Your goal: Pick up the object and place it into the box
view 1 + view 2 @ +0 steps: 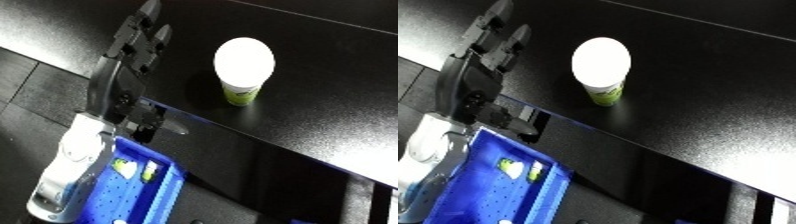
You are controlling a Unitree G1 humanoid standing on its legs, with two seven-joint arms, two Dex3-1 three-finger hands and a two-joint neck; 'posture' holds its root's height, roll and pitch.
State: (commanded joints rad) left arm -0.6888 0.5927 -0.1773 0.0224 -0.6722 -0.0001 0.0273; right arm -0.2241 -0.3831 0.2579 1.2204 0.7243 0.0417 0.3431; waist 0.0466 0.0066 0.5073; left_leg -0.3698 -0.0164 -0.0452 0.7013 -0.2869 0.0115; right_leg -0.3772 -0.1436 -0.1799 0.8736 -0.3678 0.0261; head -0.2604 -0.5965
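Reach toward cup, nothing held yet.
Left hand (133,47) is extended with straight fingers, empty; cup (242,70) stands upright on table (338,100) at 3 o'clock. Bin (482,185) lies at 6 o'clock; cup should be enclosed low on its side.

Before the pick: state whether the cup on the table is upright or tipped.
Upright. The cup stands on the black table, its white lid facing up and its green base below. The left hand hovers beside it, fingers straight.

No readable text anywhere (the cup's (242,75) green label is illegible).
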